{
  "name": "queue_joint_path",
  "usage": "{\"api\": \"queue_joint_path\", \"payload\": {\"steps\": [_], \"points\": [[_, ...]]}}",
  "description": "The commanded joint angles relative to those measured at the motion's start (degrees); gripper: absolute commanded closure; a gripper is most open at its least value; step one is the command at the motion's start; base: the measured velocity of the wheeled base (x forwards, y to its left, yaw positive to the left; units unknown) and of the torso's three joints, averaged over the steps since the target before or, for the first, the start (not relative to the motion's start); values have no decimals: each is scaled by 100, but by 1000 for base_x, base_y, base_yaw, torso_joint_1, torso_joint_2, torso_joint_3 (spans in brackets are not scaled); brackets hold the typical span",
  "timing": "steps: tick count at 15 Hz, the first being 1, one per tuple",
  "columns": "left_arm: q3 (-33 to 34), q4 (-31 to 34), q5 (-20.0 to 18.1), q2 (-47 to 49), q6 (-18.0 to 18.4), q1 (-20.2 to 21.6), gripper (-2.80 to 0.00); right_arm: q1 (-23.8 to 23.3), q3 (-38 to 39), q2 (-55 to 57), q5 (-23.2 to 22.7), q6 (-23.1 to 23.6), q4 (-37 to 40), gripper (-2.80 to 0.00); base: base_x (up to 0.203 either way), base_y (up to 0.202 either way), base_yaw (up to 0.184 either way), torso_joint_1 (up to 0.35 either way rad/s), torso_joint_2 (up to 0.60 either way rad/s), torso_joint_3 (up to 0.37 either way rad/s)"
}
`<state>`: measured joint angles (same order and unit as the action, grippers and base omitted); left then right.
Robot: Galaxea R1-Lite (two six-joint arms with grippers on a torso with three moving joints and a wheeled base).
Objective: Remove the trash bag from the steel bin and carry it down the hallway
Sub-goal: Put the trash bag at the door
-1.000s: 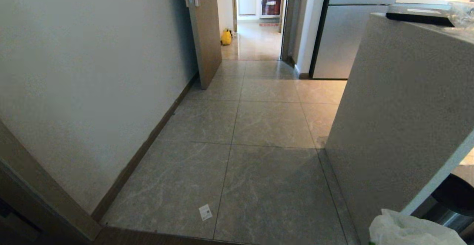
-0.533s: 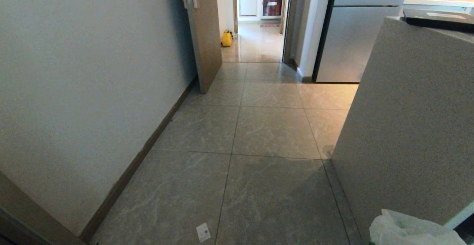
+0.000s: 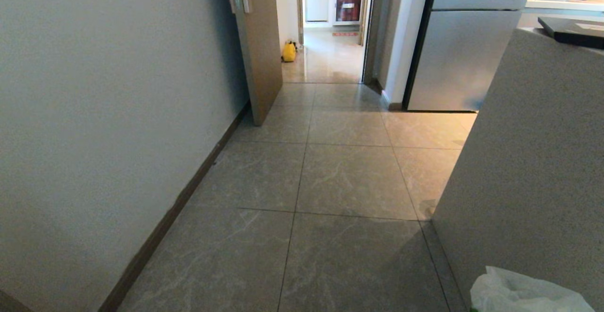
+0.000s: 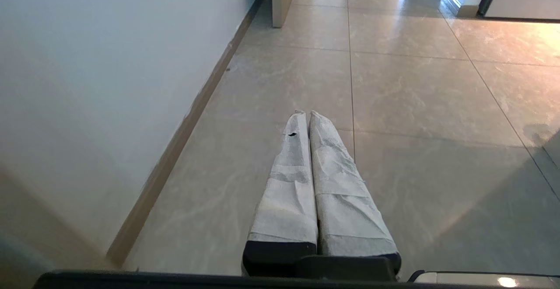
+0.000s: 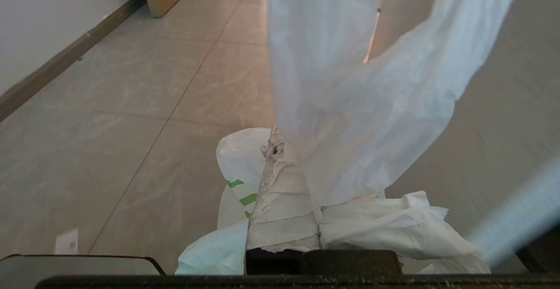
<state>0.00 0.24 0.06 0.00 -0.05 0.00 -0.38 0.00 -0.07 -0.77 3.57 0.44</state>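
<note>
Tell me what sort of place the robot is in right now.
Most likely a home hallway beside a kitchen. Grey marble-look floor tiles run between a plain wall and a speckled counter; a steel refrigerator stands ahead on the right, and an open wooden door leads to a further room.

Daylight pours from the far doorway (image 3: 330,52) at twelve o'clock, glaring off the glossy hallway (image 3: 349,180) tiles. The near floor lies dim, shadowed at five o'clock. Straight edges bow outward. The close trash bag (image 5: 350,83) blurs.
</note>
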Motion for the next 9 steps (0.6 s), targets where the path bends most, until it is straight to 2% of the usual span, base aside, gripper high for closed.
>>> {"api": "queue_joint_path", "payload": {"steps": [1,9], "points": [[0,2,2,9,-4,0,0,3,0,7,-2,3,0,0,188,0,-2,3,2,7],[0,2,2,9,-4,0,0,3,0,-1,-2,3,0,0,189,0,0,2,2,3]]}}
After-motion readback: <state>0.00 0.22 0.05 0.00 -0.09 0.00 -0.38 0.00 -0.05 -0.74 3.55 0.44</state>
